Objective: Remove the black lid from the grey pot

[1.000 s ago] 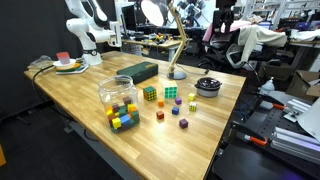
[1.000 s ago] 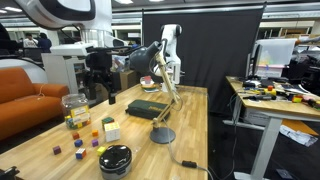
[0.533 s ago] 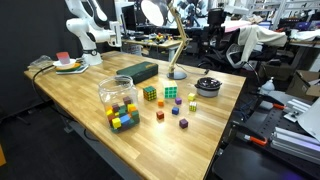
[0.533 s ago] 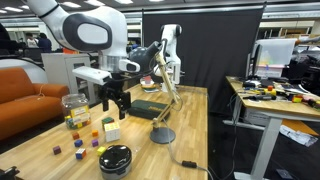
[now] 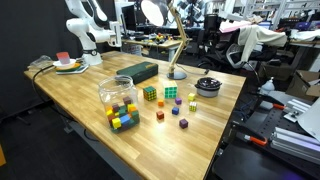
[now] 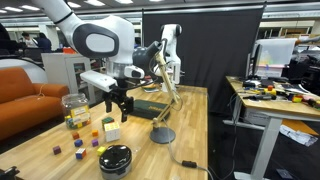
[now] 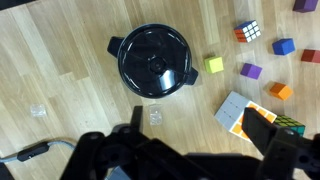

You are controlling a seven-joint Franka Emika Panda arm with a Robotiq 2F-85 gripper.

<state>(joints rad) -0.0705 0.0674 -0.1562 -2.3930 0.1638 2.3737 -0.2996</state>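
the wooden desk (image 6: 190,112) carries everything. above it hangs the franka arm (image 6: 95,40), its pincer (image 6: 118,102) pointing down, fingers apart and holding nothing. the grey pot (image 6: 115,167) sits near one desk edge, clear of the puzzle cube (image 7: 248,32). the black lid (image 7: 153,60) is seated on the pot. in the wrist view the lid lies ahead of the pincer, a little left of its gap (it is round, with no long axis). the pincer stands well above it. i judge the next move needs a forward shift, then a descent.
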